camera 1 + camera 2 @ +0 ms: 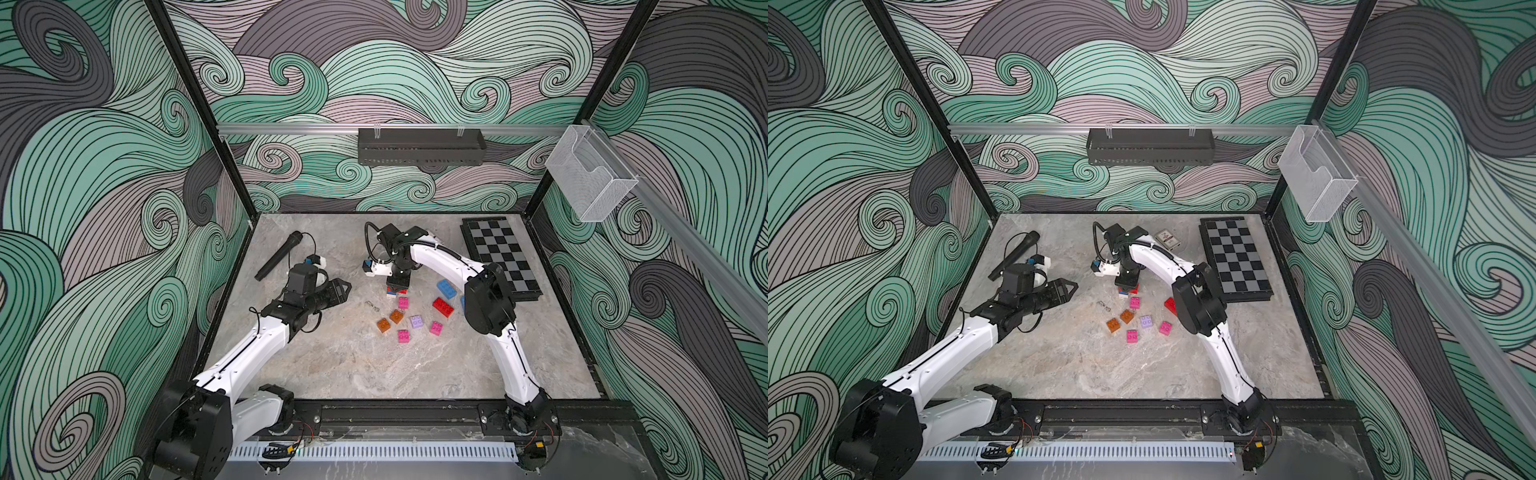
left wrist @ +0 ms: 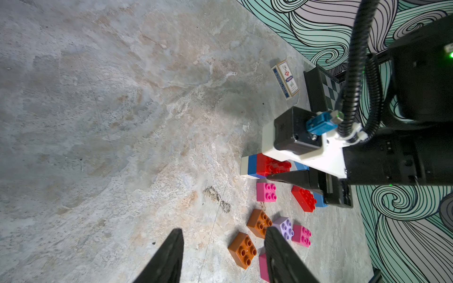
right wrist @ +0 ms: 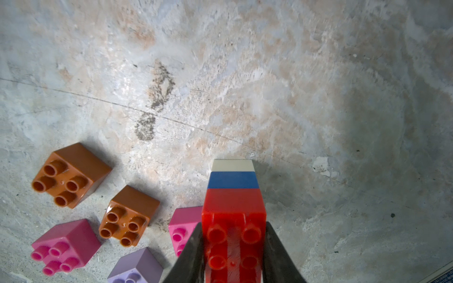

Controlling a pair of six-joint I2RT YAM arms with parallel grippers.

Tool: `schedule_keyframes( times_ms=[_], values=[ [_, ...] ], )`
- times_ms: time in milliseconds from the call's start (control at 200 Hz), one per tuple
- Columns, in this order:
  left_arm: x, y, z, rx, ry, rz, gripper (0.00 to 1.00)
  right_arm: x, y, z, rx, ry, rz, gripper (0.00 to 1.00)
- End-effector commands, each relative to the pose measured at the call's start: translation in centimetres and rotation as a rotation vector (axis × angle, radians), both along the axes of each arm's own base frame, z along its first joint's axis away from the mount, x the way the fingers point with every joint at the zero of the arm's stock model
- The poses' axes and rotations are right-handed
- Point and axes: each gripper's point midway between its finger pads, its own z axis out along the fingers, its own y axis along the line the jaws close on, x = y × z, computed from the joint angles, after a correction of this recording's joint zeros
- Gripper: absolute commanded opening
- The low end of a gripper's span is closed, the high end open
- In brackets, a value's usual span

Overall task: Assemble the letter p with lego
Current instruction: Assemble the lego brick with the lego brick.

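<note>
Closest to me looms the left arm's black elbow joint (image 1: 195, 424), which runs out of view at the bottom edge. The left tool (image 1: 341, 287) hangs over the desk (image 1: 353, 374) with its jaws wide and nothing between them, well apart from the bricks.

The right tool (image 3: 234, 227) points down at a stack (image 3: 232, 193) of a white, a blue and a red brick near the middle of the desk. Its two black fingers (image 3: 192, 254) press against the sides of the red top brick, gripping it. From above, the tool covers nearly all of the stack. I cannot tell whether the white bottom brick sits on the desk or just off it.

Just beside the stack lie the loose pieces:
- three pink bricks (image 1: 403, 302)
- two orange bricks (image 1: 396, 316)
- a lilac brick (image 1: 416, 321)
- a red oblong brick (image 1: 443, 306)
- a blue oblong brick (image 1: 446, 288)

A further sliver of blue peeks out behind the right arm's elbow (image 1: 488, 303), too hidden to make out. In a top view that elbow covers the blue oblong brick altogether and half the red oblong brick (image 1: 1169, 304).

The card box (image 1: 1168, 240) shows beside the chessboard (image 1: 1235, 257) in a top view and the left wrist view, with the arm blocking it in the other top view. A black microphone (image 1: 278, 255) lies at the far left.
</note>
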Motion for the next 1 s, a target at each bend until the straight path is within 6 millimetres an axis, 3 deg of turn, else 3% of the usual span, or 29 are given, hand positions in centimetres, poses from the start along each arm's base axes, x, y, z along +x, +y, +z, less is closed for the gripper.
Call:
schedule_keyframes(
  times_ms=[0, 155, 375, 575, 710, 836, 956, 996],
  values=[
    [0.2, -0.1, 0.3, -0.008, -0.010, -0.005, 0.55, -0.5, -0.5, -3.5, -0.029, 0.075, -0.006, 0.47],
    [0.2, 0.0, 0.4, -0.007, -0.015, -0.005, 0.55, -0.2, -0.2, -2.4, -0.008, 0.055, -0.016, 0.61],
    [0.3, 0.1, 0.7, -0.007, -0.023, 0.000, 0.55, 0.0, 0.0, -0.9, 0.013, 0.032, -0.030, 0.66],
    [0.2, 0.2, 0.9, -0.005, -0.025, 0.001, 0.56, 0.2, -0.1, 3.2, 0.060, -0.033, -0.097, 0.67],
    [0.1, 0.5, 1.1, 0.010, -0.020, 0.016, 0.57, 0.0, -1.6, 6.0, 0.058, -0.094, -0.228, 0.67],
    [-0.2, 1.2, 1.6, 0.032, -0.020, 0.041, 0.58, -1.5, -4.0, 7.5, 0.043, -0.126, -0.400, 0.67],
    [-0.5, 2.1, 1.9, 0.062, -0.010, 0.085, 0.58, -5.0, -5.9, 7.5, 0.067, -0.065, -0.580, 0.65],
    [-0.6, 2.4, 2.0, 0.070, -0.005, 0.101, 0.58, -6.5, -5.9, 7.0, 0.093, -0.021, -0.628, 0.74]
  ],
)
